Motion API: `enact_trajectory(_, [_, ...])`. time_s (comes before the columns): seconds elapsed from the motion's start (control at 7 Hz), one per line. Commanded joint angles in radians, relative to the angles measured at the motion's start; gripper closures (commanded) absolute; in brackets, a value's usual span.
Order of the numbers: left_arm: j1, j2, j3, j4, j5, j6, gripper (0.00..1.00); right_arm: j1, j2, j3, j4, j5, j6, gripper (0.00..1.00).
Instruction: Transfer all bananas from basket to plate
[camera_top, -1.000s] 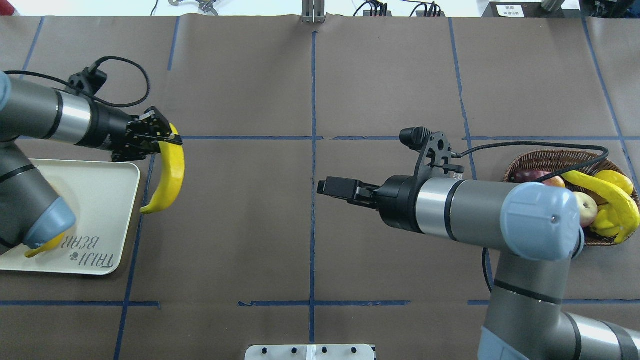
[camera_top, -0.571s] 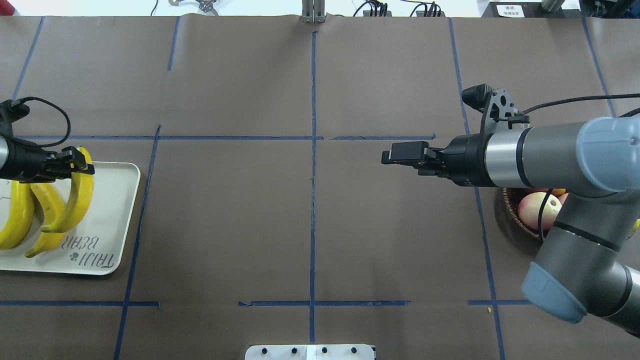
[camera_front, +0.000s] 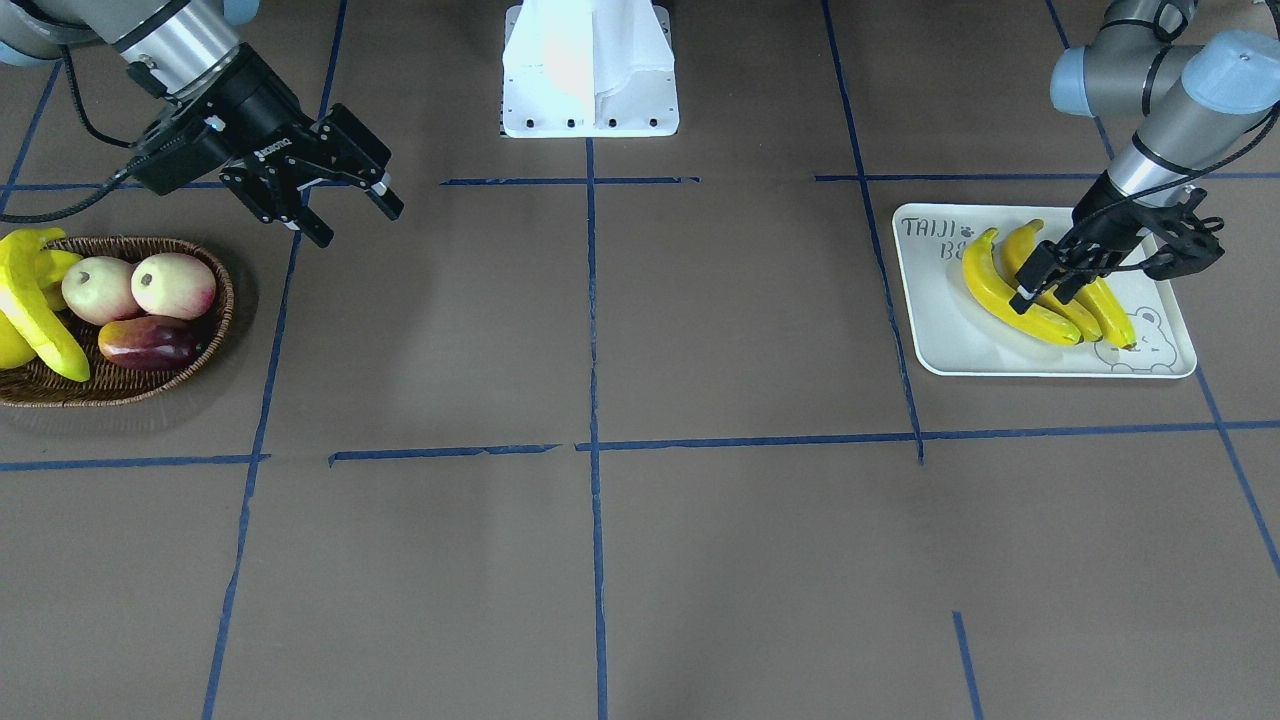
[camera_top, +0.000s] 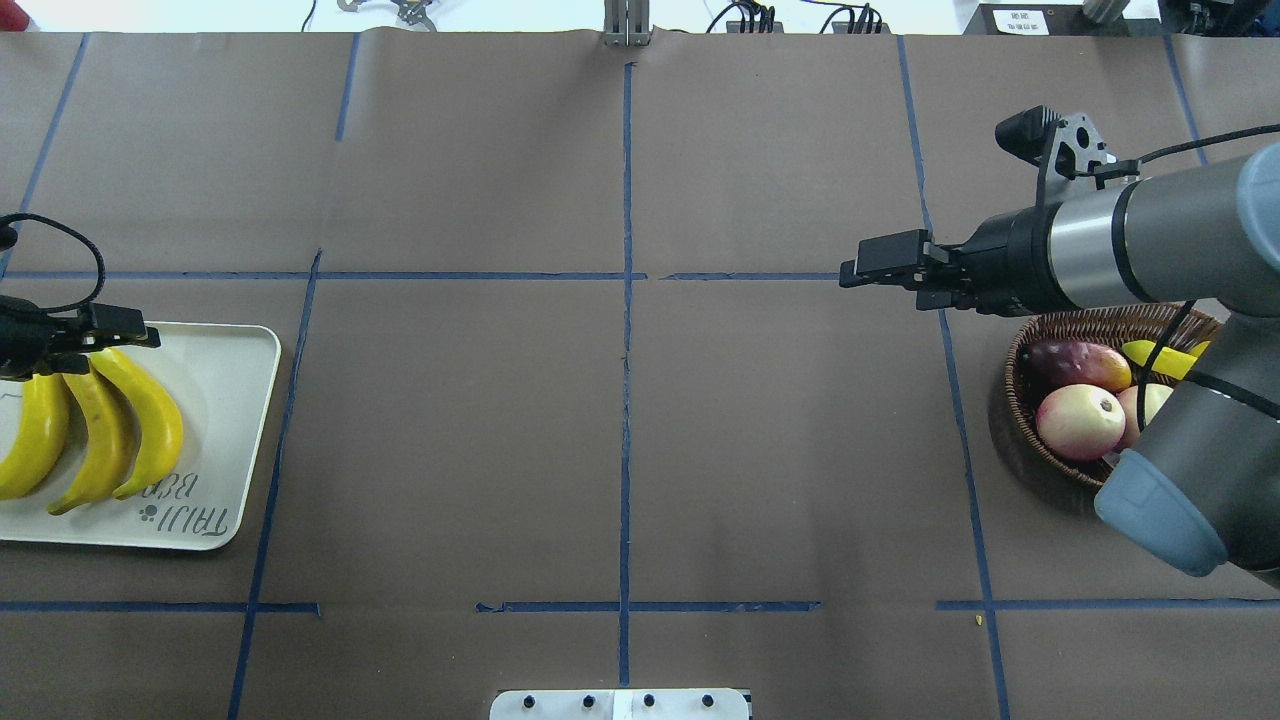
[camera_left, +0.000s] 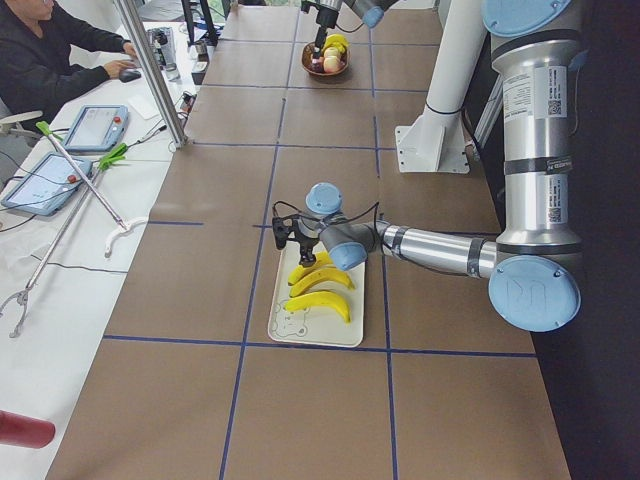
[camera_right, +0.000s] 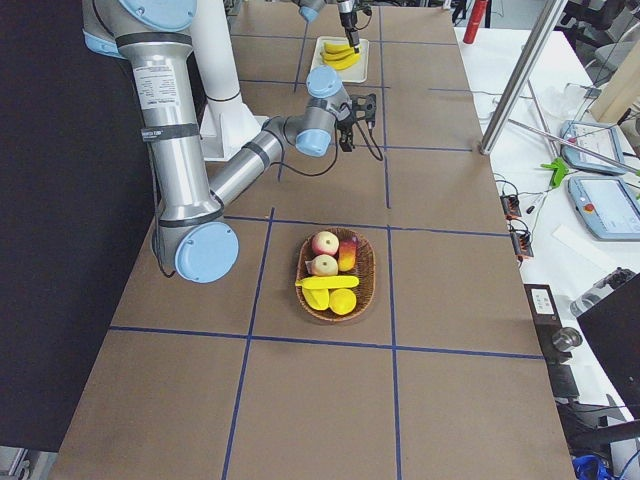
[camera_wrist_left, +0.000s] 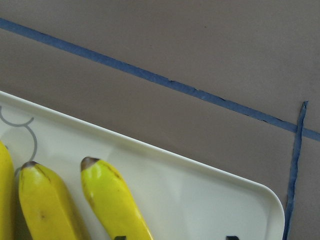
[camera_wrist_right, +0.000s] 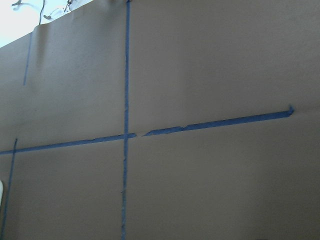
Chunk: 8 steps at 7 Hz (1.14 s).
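Note:
Three bananas (camera_top: 100, 440) lie side by side on the white TAIJI BEAR plate (camera_top: 230, 400), also in the front view (camera_front: 1010, 295) on the plate (camera_front: 950, 340). My left gripper (camera_top: 140, 337) hovers low over their far ends (camera_front: 1040, 295), open. The left wrist view shows the nearest banana (camera_wrist_left: 112, 200) lying free on the plate (camera_wrist_left: 200, 175). The fourth banana (camera_front: 40, 320) lies in the wicker basket (camera_front: 225, 310), partly hidden under my right arm in the overhead view (camera_top: 1150, 355). My right gripper (camera_front: 350, 212) is open and empty, in the air beside the basket (camera_top: 1015, 365).
The basket also holds two apples (camera_front: 135, 285), a dark red mango (camera_front: 145, 343) and stubby yellow fruit (camera_front: 45, 265). The white robot base (camera_front: 590, 70) stands at the table's robot side. Blue tape lines cross the brown table cover.
My left gripper lowered the third banana onto the plate and let go of it. My right arm swung away from the table's middle, back beside the basket.

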Motion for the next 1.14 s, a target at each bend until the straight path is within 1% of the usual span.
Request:
enact_trajectory(0.0, [0.0, 0.002, -0.021, -0.003, -0.009, 0.0, 0.0, 0.081, -0.094, 0.005, -0.076, 0.065, -0.164, 0.0])
enact_trajectory(0.14, [-0.002, -0.02, -0.027, 0.0, -0.012, -0.001, 0.0, 0.092, -0.209, 0.007, -0.052, 0.069, -0.309, 0.0])
enact_trajectory(0.29, [0.0, -0.041, -0.032, 0.006, -0.039, -0.003, 0.0, 0.131, -0.301, 0.023, -0.05, 0.084, -0.411, 0.0])
enact_trajectory(0.43, [0.001, -0.046, -0.032, 0.006, -0.044, -0.004, 0.0, 0.204, -0.366, 0.016, -0.046, 0.156, -0.506, 0.0])
enact_trajectory(0.57, [0.003, -0.075, -0.023, 0.007, -0.043, -0.014, 0.0, 0.28, -0.417, -0.016, -0.037, 0.237, -0.566, 0.0])
enact_trajectory(0.71, [0.004, -0.108, -0.004, 0.007, -0.041, -0.017, 0.0, 0.329, -0.458, -0.054, 0.006, 0.298, -0.632, 0.0])
enact_trajectory(0.86, [0.006, -0.113, -0.003, 0.007, -0.041, -0.017, 0.0, 0.346, -0.495, -0.12, 0.084, 0.306, -0.683, 0.0])
enact_trajectory(1.0, [0.012, -0.126, 0.005, 0.009, -0.041, -0.017, 0.0, 0.345, -0.497, -0.187, 0.121, 0.305, -0.683, 0.0])
